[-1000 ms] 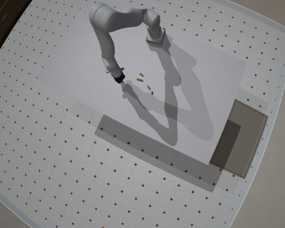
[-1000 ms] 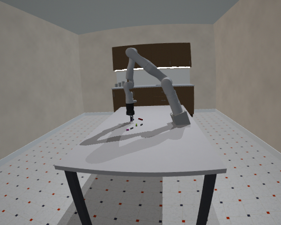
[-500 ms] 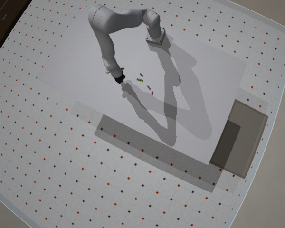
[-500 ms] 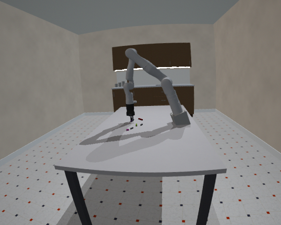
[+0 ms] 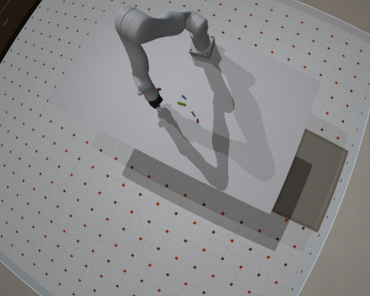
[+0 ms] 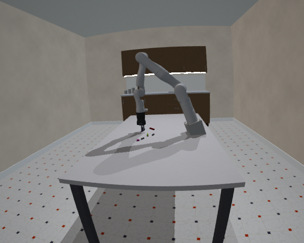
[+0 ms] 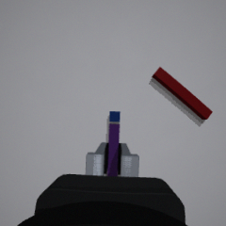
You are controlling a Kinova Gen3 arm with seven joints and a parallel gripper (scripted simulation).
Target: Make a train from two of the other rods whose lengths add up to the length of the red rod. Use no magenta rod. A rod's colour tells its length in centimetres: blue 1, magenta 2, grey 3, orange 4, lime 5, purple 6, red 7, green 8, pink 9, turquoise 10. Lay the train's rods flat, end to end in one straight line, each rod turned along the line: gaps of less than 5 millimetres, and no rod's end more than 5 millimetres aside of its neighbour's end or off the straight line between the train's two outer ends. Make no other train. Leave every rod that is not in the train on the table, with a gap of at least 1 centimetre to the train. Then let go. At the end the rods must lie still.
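Here you see the pincer closed on the purple rod, low above the grey counter. In the wrist view a small blue rod sits just at the far end of the purple one; whether they touch, you cannot tell. The red rod lies flat to the right, apart from both. The lime rod, two grey rods and the magenta rod lie further off.

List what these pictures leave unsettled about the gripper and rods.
- Wrist view: the gap between the purple rod in the gripper and the small blue rod is foreshortened.
- Top view: both are hidden under the wrist.
- Exterior view: too small.
- Top view: the long red rod is half hidden by the arm.
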